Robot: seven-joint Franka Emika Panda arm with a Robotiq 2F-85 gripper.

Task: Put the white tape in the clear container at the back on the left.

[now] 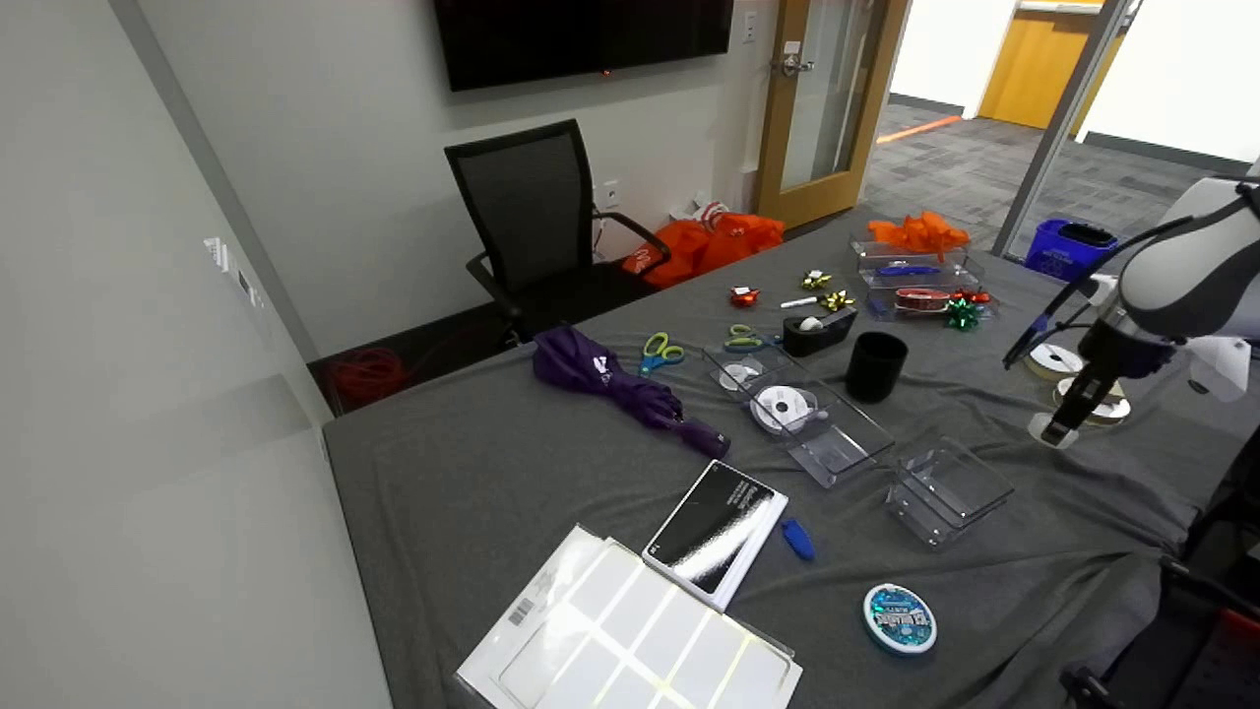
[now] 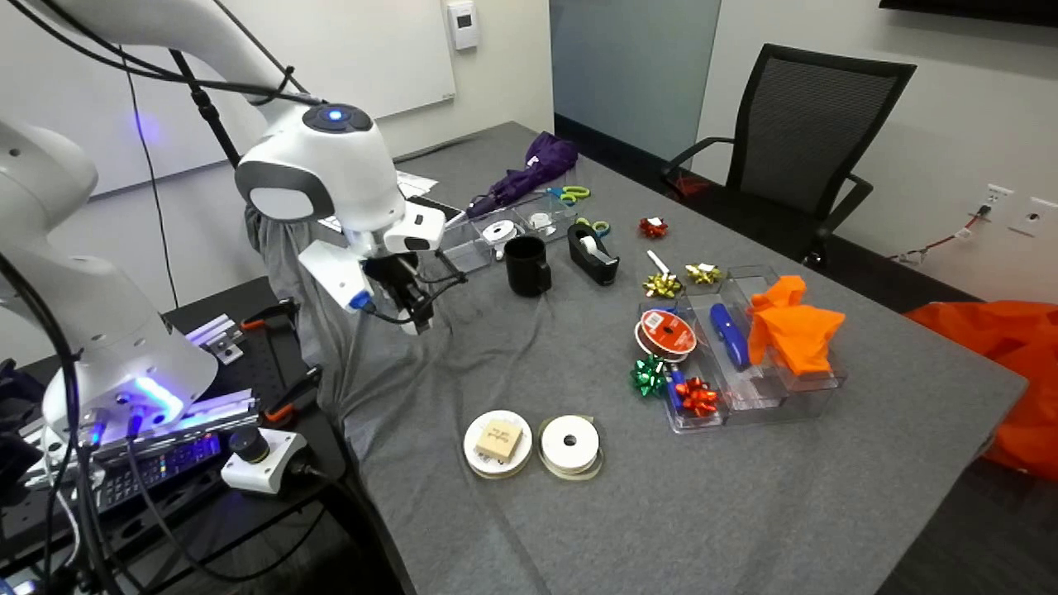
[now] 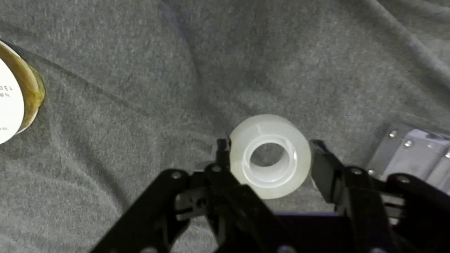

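Observation:
The white tape (image 3: 269, 124) is a whitish ring with an open centre. My gripper (image 3: 269, 151) is shut on it, with a finger against each side. In both exterior views the gripper (image 1: 1063, 425) (image 2: 420, 316) points down over the cloth, and the tape (image 1: 1039, 426) (image 2: 408, 328) shows only in part at its tips. A long clear container (image 1: 837, 455) with compartments stands away from the gripper, beside the black mug; it also shows in an exterior view (image 2: 464, 254). It holds a white roll (image 1: 785, 406) and a smaller white ring (image 1: 738, 375).
A small clear box (image 1: 950, 484) stands between gripper and long container. A black mug (image 1: 876, 366), tape dispenser (image 1: 819, 333) and purple umbrella (image 1: 630, 392) are nearby. Ribbon spools (image 2: 498, 444) (image 2: 570, 446) lie beside the gripper. Another clear container (image 2: 752, 405) holds orange cloth (image 2: 789, 326).

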